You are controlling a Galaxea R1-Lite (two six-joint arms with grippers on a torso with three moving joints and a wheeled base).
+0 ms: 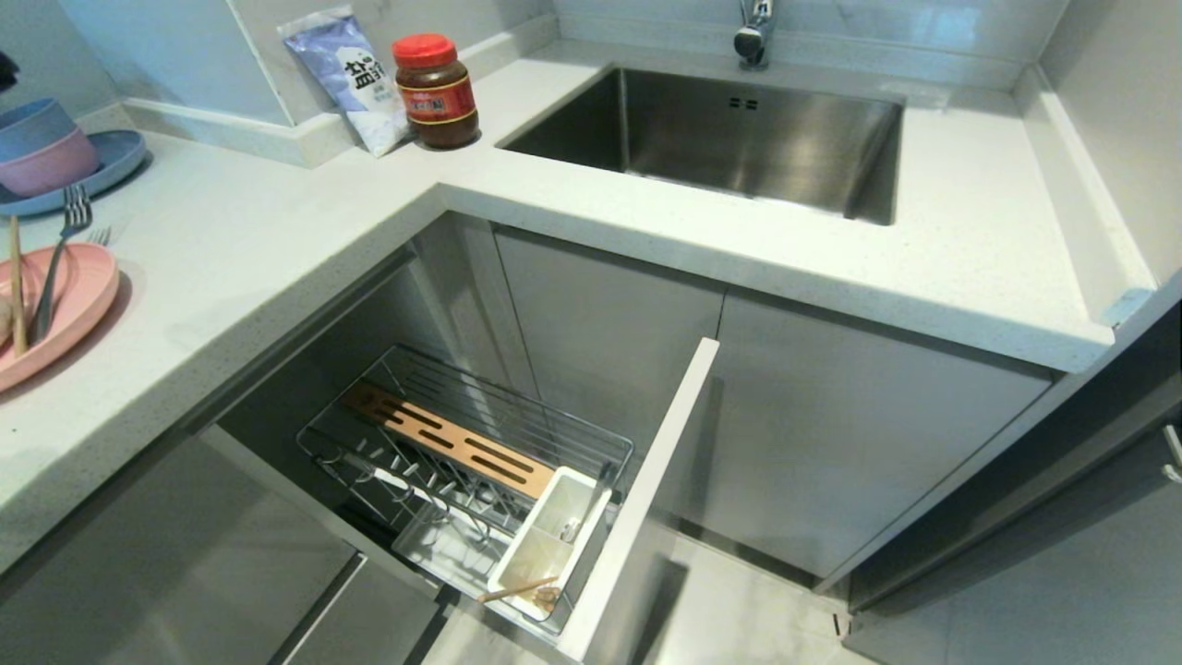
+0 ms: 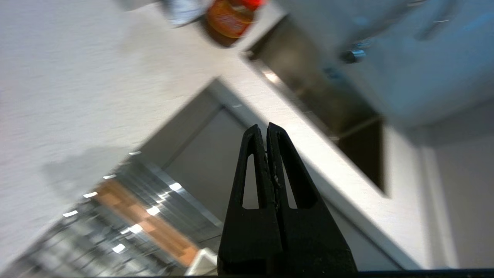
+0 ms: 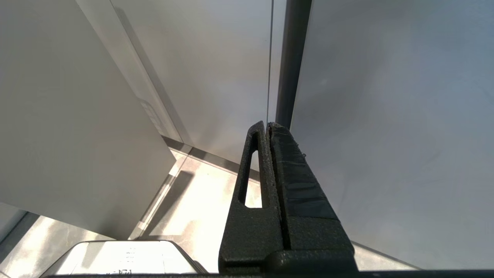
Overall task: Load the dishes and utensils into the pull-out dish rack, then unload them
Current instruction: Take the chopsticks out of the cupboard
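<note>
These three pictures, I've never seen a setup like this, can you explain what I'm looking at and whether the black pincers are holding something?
A two-armed kitchen robot took them. The wide picture comes from its head camera, looking down at a white counter with a steel sink. On the counter sit a pink plate carrying a fork and a wooden chopstick, stacked bowls on a blue plate, a red-lidded jar and a salt bag. Below, a wire dish rack is pulled out; its white utensil caddy holds another chopstick. The other two pictures come from cameras on the wrists. The black pincers are the left gripper, above the rack and counter, and the right gripper, beside cabinet panels. Both are shut and hold nothing.
</note>
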